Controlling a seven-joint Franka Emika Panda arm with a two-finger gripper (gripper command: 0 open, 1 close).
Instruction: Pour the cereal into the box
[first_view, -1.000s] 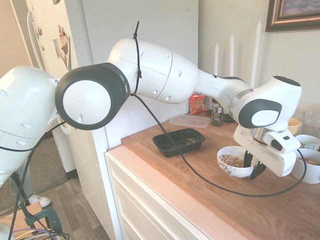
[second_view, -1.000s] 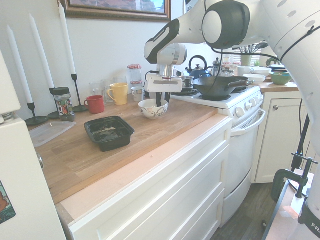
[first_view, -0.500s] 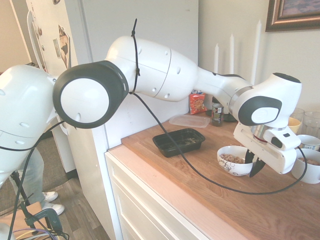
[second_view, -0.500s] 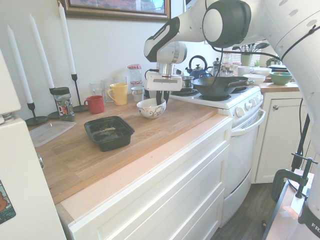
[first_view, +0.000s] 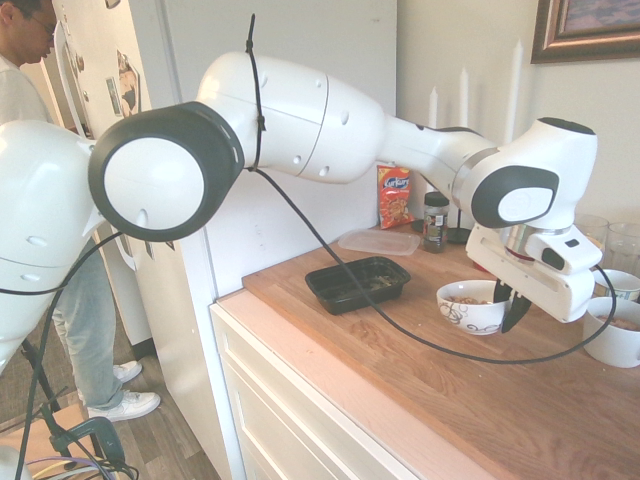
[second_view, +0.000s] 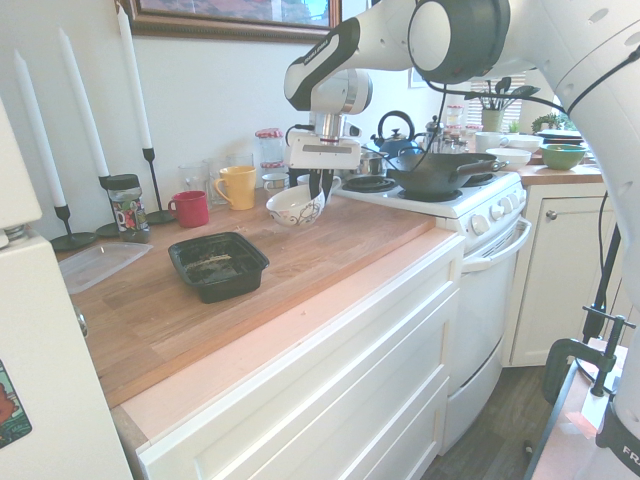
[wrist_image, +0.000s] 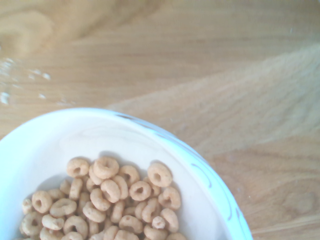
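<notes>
Bowl (first_view: 471, 306) is now off the counter (first_view: 420, 400): a second ago it sat on the wood, half a second ago it was not yet rising, and now it hangs clear and roughly level. My gripper (first_view: 508, 306) is clamped on its rim, one finger inside the wall and one outside. My judgement: the grasp has held through the lift, so the carry can begin.

Cereal (wrist_image: 107, 200): light-brown rings, piled in the bowl directly beside my fingers. None spilled that I can see.

Box (second_view: 217, 265): black tray, well apart from my fingers, lying on the counter with bare wood between. It looks free of cereal.

Writing: the orange-red snack packet (first_view: 395, 196) far beyond the box bears print, too small to read. Nothing else legible.
</notes>
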